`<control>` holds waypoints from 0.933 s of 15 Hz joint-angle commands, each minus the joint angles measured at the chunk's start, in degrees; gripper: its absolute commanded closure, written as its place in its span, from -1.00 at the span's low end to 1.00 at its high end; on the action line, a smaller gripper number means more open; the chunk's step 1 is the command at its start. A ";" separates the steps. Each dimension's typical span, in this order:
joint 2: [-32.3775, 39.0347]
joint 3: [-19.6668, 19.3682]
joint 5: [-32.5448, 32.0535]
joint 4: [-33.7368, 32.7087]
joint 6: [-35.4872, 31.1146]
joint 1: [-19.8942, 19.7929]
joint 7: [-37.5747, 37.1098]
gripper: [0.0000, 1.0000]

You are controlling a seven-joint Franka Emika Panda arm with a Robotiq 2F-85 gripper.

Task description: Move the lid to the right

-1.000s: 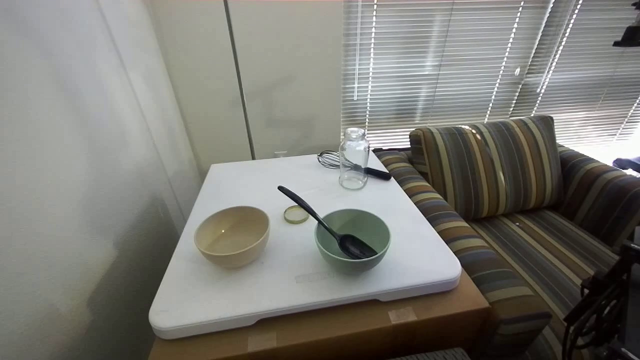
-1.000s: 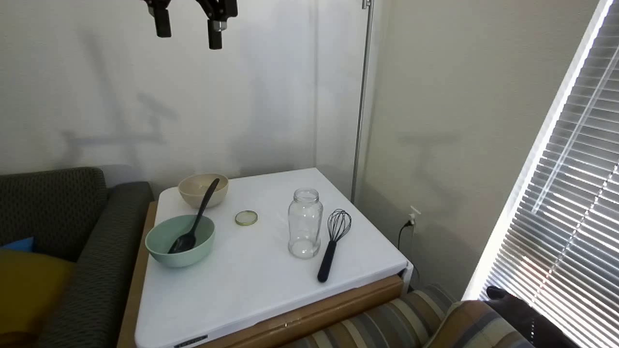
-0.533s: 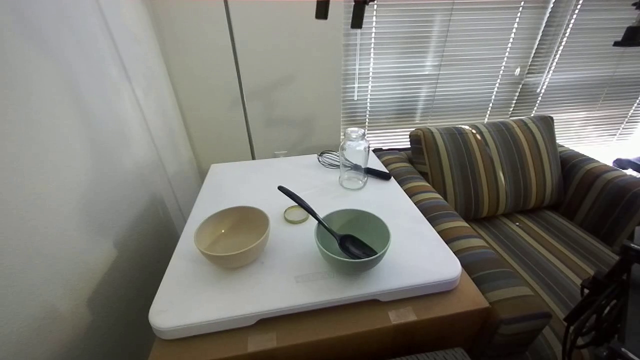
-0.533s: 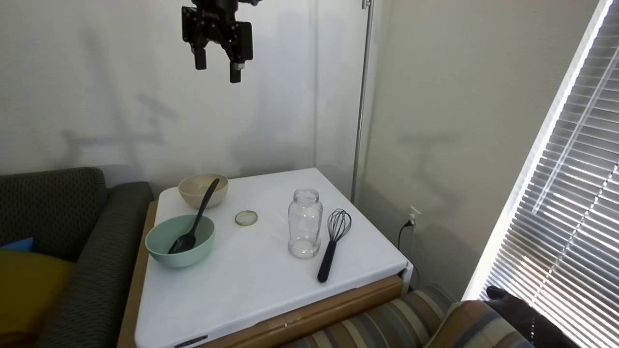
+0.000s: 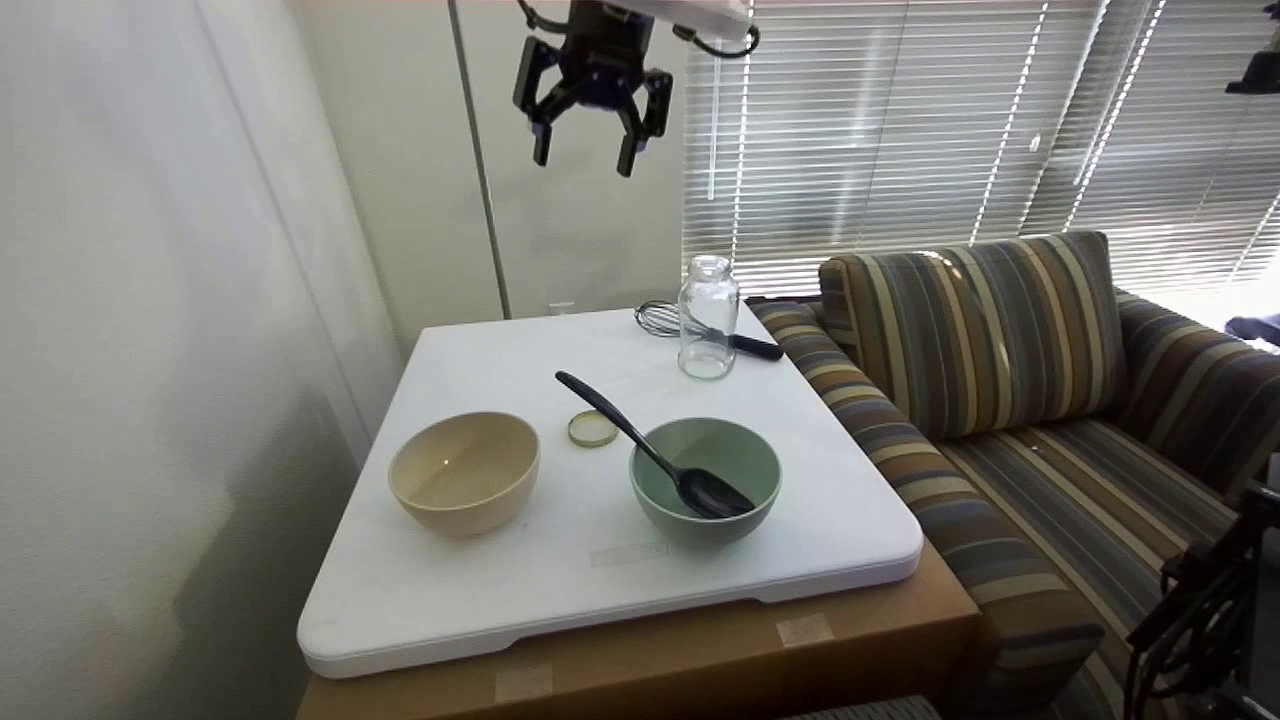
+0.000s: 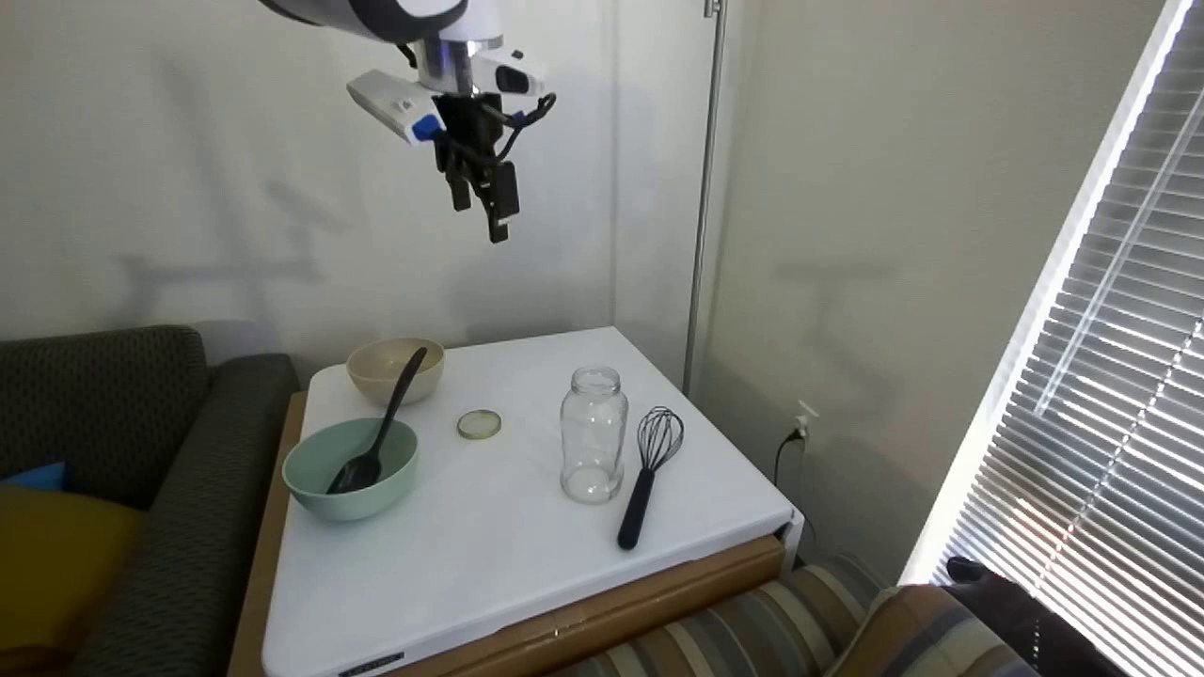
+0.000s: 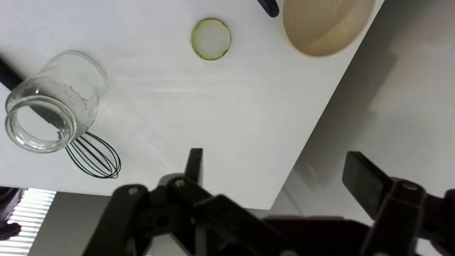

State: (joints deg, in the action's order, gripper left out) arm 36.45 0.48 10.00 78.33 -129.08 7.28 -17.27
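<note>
The lid (image 7: 210, 39) is showing a whitish face inside a yellow-green rim, the table (image 5: 590, 490) is looking white, the beige bowl (image 5: 465, 470) is wearing a sandy tone and the green bowl (image 5: 725, 450) a soft sage, while the spoon (image 5: 708, 494) is showing black. The jar (image 6: 594, 437) is looking clear, the whisk (image 6: 645, 478) is pairing a black handle with dark wires, and the gripper (image 5: 584, 166) is showing black. The armchair (image 5: 1020, 460) is carrying stripes of brown, tan and slate blue, the sofa (image 6: 103, 404) is bearing a fine pattern on dark grey, and the yellow cushion (image 6: 66, 574) is showing a mustard shade.
</note>
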 commanded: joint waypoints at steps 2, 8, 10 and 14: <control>7.21 -1.54 -1.02 -4.23 -2.28 1.79 -10.21 -1.00; 13.88 -1.95 -1.96 -8.28 1.22 3.10 -14.24 -1.00; 12.46 -1.26 -1.09 -5.63 -1.00 3.01 -13.73 -1.00; 11.53 -2.24 -1.80 -4.50 -2.54 3.49 -14.60 -1.00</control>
State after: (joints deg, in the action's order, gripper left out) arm 49.95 -0.87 8.84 71.63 -130.06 10.25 -30.95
